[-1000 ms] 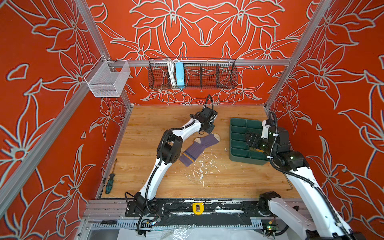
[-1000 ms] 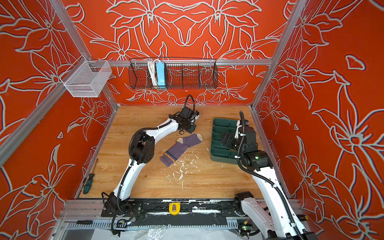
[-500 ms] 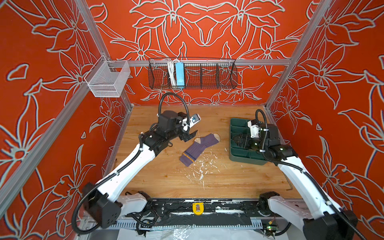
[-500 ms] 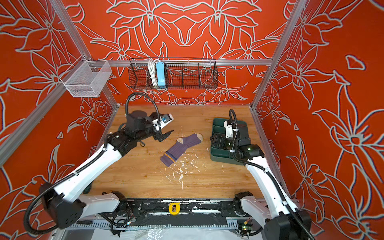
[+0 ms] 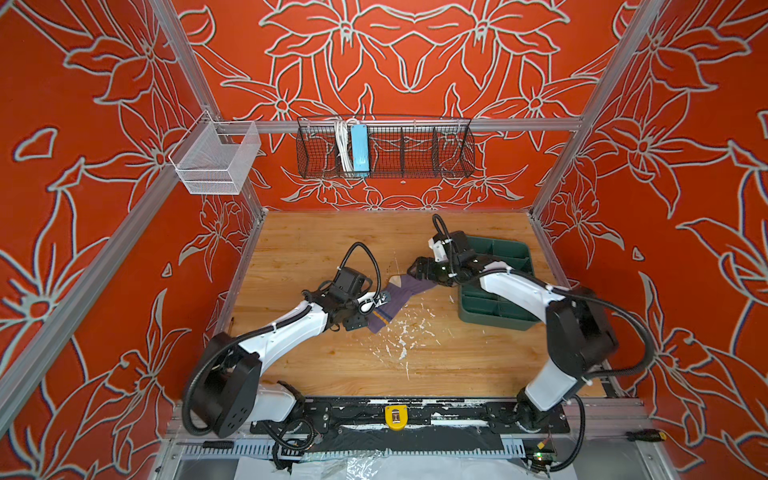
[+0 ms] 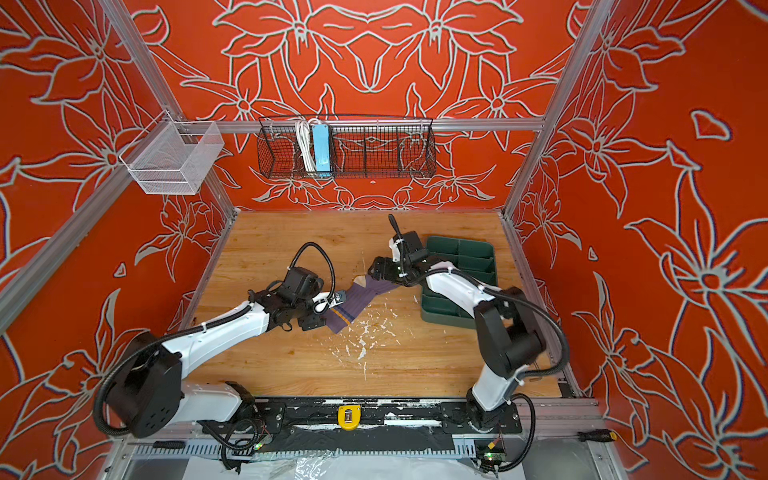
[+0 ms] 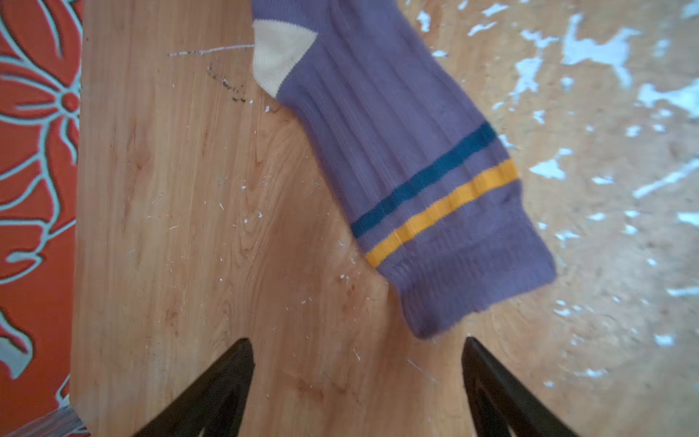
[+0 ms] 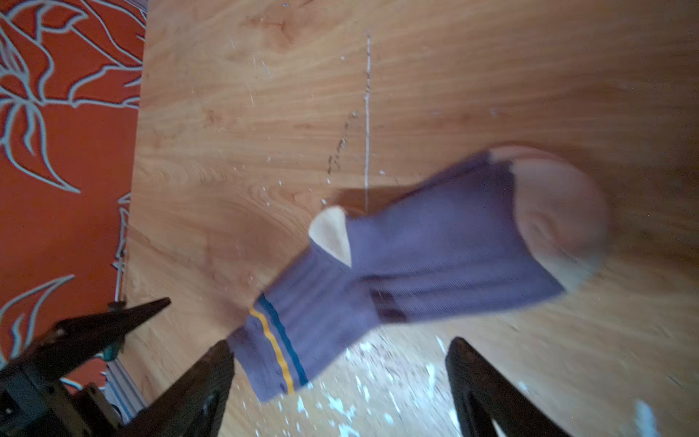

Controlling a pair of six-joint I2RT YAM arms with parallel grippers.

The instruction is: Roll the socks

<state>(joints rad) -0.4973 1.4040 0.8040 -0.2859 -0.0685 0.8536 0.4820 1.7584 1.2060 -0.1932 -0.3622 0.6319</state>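
Sock point(image 5: 392, 296) toe hidden under right end effector point(image 8: 338, 344); it and left end effector point(image 7: 356, 340) gape empty.

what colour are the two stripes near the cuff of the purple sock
One teal stripe, one yellow stripe on the sock; clearest in the left wrist view.

Left arm point(image 5: 291, 328) and right arm point(image 5: 511, 286) reach inward, jaws spread wide.

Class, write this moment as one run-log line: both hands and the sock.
left hand: open, near cuff | right hand: open, near toe | purple sock: flat on table, unrolled
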